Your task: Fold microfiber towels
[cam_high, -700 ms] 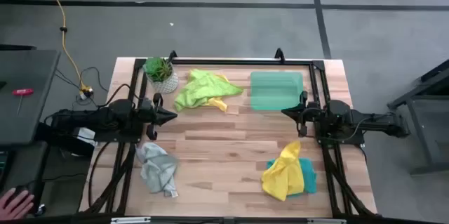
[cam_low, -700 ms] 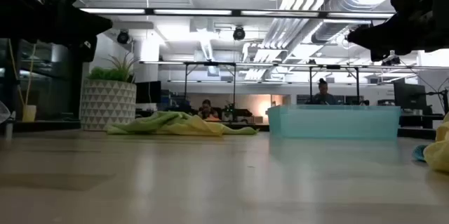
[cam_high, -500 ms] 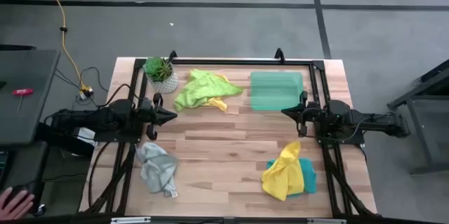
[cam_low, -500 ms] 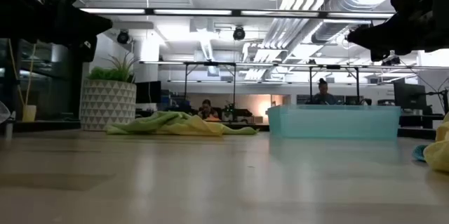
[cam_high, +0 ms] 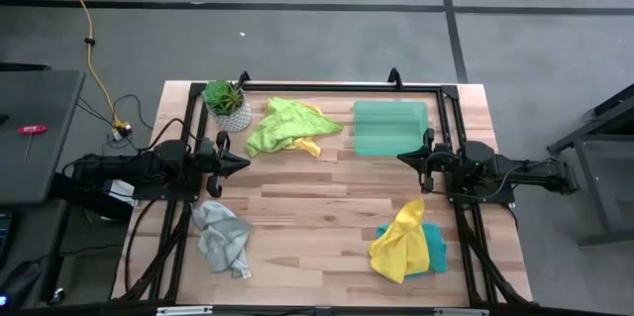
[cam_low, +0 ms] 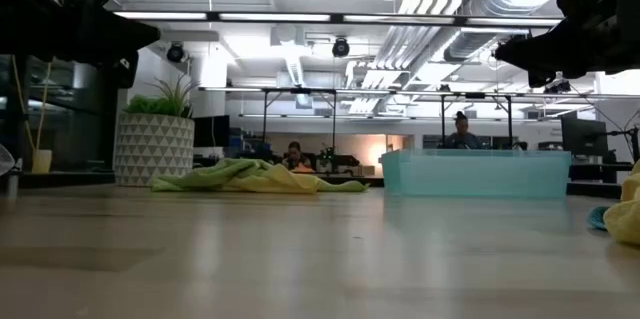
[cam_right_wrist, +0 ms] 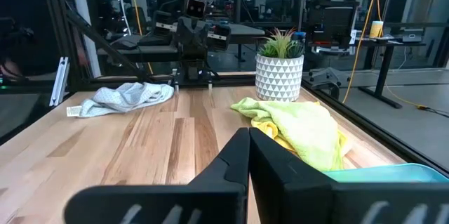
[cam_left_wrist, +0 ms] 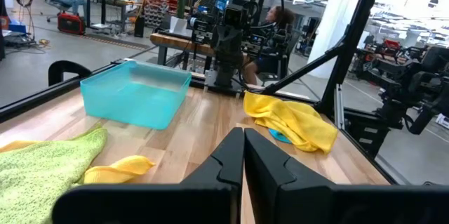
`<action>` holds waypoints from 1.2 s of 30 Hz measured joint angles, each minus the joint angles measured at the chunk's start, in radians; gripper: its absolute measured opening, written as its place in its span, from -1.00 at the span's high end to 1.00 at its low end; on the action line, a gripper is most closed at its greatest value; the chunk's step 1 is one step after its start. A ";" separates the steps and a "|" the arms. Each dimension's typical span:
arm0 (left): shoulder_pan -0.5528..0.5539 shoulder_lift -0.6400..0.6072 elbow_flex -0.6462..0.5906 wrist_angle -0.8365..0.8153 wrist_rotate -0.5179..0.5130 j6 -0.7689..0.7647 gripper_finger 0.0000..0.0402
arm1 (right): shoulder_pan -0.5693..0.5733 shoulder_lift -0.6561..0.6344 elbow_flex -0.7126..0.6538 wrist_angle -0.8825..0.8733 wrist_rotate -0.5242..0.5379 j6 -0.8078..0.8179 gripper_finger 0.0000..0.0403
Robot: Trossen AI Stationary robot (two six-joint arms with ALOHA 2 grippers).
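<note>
Almost nothing has changed on the bench [cam_high: 327,207] over the last moment: both arms sit where they were, and only a person's hand at the lower left corner of the high view has gone out of sight. The left pincer [cam_high: 241,163] hovers at the left side, closed on nothing; the right pincer [cam_high: 404,159] mirrors it at the right side, also closed and empty. The towels lie crumpled and unfolded: a lime green towel [cam_high: 282,124] over a yellow one at the back beside the plant [cam_high: 225,101], a grey towel [cam_high: 222,236] at the front left, and a yellow towel [cam_high: 400,241] heaped on a teal towel [cam_high: 435,249] at the front right. The tray [cam_high: 389,127] stands at the back right. By the look of it, folding has not begun, and neither arm has yet chosen a towel.
</note>
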 joint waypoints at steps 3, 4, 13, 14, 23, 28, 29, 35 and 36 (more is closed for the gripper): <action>0.000 0.000 0.000 0.000 0.000 0.000 0.98 | 0.000 0.000 0.000 0.000 0.000 -0.001 1.00; 0.000 0.000 0.000 0.000 0.000 0.000 0.98 | 0.000 0.000 0.000 0.000 0.000 0.000 1.00; 0.000 0.000 0.000 0.000 0.000 0.000 0.98 | 0.000 0.000 0.000 0.000 0.000 0.000 1.00; 0.000 0.000 0.000 0.000 0.000 0.000 0.98 | 0.000 0.000 0.000 0.000 0.000 0.000 1.00; 0.000 0.000 0.000 0.000 0.000 0.000 0.98 | 0.000 0.000 0.000 0.000 0.000 -0.001 1.00; 0.000 0.000 0.000 0.000 0.000 -0.001 0.98 | 0.000 0.000 0.000 0.000 0.000 -0.001 1.00; 0.000 0.000 0.000 0.003 0.000 -0.005 0.98 | 0.000 0.000 0.000 0.000 0.000 -0.001 1.00; 0.000 0.000 0.000 0.242 -0.072 -0.191 0.98 | 0.000 0.000 0.000 0.000 0.000 -0.001 1.00; 0.000 0.000 0.000 0.312 -0.125 -0.240 0.98 | 0.000 0.000 0.000 0.000 0.000 0.000 1.00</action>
